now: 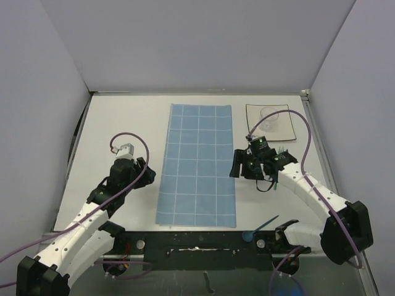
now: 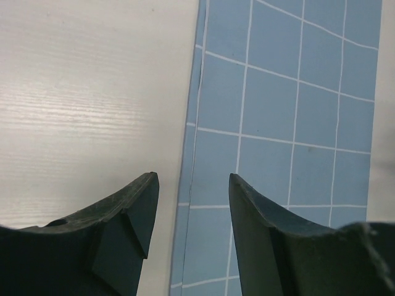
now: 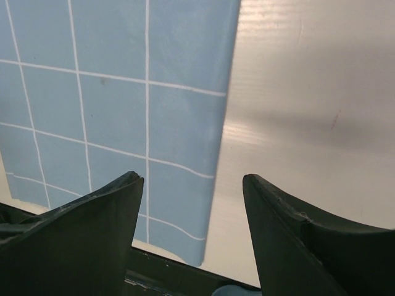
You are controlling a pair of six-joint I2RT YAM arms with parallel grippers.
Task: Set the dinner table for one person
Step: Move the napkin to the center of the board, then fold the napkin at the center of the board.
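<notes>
White dinner table (image 1: pixel 123 117) spans the view | blue grid placemat (image 1: pixel 199 163) at centre | square plate (image 1: pixel 254 126) at 1 o'clock | left gripper (image 1: pixel 147 172) at placemat's 9 o'clock edge, jaws spread | right gripper (image 1: pixel 237 163) at its 3 o'clock edge, jaws spread

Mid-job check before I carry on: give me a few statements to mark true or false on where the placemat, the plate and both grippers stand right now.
1. The blue grid placemat lies flat on the dinner table. True.
2. The left gripper is shut on the placemat's edge. False: its jaws stand apart with nothing between them, above the placemat's left edge.
3. The right gripper is open and holds nothing. True.
4. The square dark-rimmed plate sits on the placemat. False: it lies on bare table at the far right corner, apart from the placemat.
5. Both grippers are on the same side of the placemat. False: one is at each long edge.
</notes>
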